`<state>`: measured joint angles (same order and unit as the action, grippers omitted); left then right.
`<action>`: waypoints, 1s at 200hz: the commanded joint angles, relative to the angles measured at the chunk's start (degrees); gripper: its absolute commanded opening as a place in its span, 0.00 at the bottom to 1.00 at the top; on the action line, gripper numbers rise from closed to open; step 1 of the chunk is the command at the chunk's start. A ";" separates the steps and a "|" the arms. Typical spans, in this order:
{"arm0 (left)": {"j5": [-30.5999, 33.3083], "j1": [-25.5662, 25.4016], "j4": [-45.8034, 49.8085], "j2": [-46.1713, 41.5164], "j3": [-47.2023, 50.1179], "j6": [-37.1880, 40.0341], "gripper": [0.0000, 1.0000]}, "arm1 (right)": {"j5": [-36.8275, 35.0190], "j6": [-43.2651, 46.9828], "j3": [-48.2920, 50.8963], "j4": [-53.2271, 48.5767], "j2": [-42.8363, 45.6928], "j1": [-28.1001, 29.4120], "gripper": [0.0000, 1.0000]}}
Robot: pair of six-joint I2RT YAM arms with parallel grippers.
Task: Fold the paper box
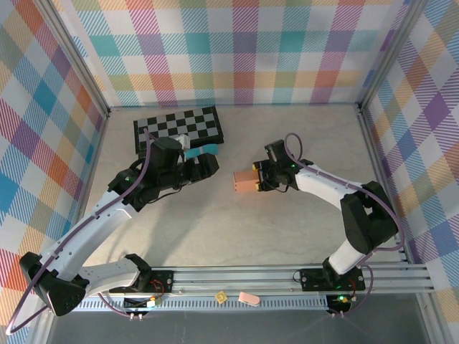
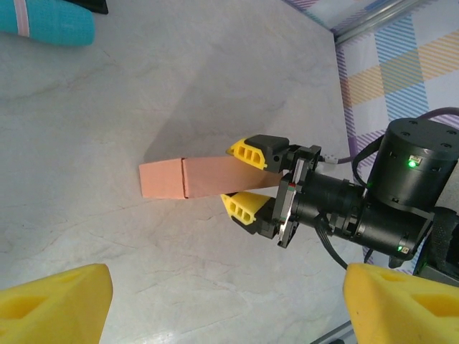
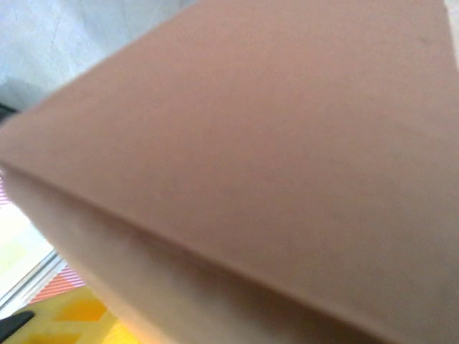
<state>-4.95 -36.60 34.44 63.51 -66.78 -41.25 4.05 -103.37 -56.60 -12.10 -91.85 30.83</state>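
Note:
The salmon-orange paper box [image 1: 246, 181] is near the table's middle, closed up into a long flat block. In the left wrist view the paper box [image 2: 193, 178] sticks out leftward from my right gripper [image 2: 240, 179], one yellow finger [image 2: 254, 153] on its upper edge and the other on its lower edge. My right gripper [image 1: 259, 179] is shut on the box's right end. Close up in the right wrist view, the paper box [image 3: 251, 158] hides one of the jaws. My left gripper [image 1: 204, 166] hovers left of the box, open, and its yellow fingertips [image 2: 57, 301] stand wide apart with nothing between them.
A black-and-grey chequered board [image 1: 179, 127] lies at the back left, and a teal roll [image 1: 204, 150] rests just in front of it, right beside my left gripper. A small tan block [image 1: 221, 296] and a pink piece [image 1: 248, 298] sit on the front rail. Chequered walls enclose the table.

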 commanded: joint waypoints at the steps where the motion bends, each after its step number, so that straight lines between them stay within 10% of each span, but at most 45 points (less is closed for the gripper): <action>1: -1.28 0.43 0.32 -0.54 0.05 1.53 0.83 | -1.88 6.11 4.65 3.88 2.39 0.47 0.53; 38: -1.52 0.74 -1.44 -0.40 1.07 1.46 0.83 | 1.84 14.82 15.30 29.15 4.72 0.39 0.52; 100: -2.52 1.36 -5.63 0.21 2.80 0.68 0.84 | 2.57 18.42 24.60 36.66 5.04 0.48 0.53; 167: -1.48 2.22 -6.49 0.03 3.33 0.47 0.84 | -6.10 14.03 13.23 -8.24 14.27 0.01 1.00; 200: -0.39 2.97 -4.02 0.76 2.15 1.29 0.84 | -9.33 19.41 10.80 -20.72 23.20 -4.58 0.99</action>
<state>-6.33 -34.81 29.69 63.83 -64.12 -40.88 0.08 -88.03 -44.31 -16.01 -75.40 29.41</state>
